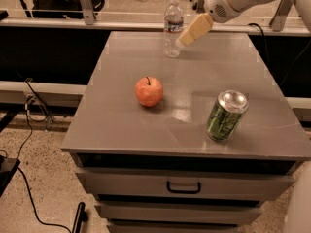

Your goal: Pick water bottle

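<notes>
The water bottle (172, 27) is small and clear with a white cap and a pale label band. It stands upright at the far edge of the grey table top (121, 115). My gripper (181, 41) comes in from the upper right on a white arm. Its tan fingers reach down to the left, and their tip sits right beside the bottle's lower right side. I cannot tell whether it touches the bottle.
A red apple (149, 91) sits near the middle of the table. A green soda can (226, 115) stands at the front right. Drawers with a black handle (183, 186) are below. A railing runs behind the table, and cables lie on the floor at left.
</notes>
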Controlling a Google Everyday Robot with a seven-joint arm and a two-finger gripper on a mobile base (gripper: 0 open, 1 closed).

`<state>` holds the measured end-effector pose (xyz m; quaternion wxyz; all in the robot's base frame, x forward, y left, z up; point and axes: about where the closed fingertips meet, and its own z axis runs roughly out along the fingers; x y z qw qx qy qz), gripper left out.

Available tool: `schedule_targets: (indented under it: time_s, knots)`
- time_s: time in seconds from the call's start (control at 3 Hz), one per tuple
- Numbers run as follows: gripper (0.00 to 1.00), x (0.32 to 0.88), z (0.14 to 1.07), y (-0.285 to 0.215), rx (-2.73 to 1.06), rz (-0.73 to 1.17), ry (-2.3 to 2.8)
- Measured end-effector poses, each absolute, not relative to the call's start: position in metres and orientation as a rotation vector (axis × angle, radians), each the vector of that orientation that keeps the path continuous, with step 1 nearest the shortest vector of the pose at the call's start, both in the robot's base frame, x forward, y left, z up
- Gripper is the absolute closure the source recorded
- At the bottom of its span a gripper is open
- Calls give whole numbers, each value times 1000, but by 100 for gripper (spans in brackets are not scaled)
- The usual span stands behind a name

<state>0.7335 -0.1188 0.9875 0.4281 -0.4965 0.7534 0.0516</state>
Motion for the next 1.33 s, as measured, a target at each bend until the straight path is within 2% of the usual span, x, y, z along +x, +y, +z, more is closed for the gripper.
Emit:
schedule_targets:
  time_s: [0.67, 1.33]
  knots:
    - [0, 811, 982, -92, -972, 206, 1812]
    - [0, 848, 978, -92, -827, 214, 1776]
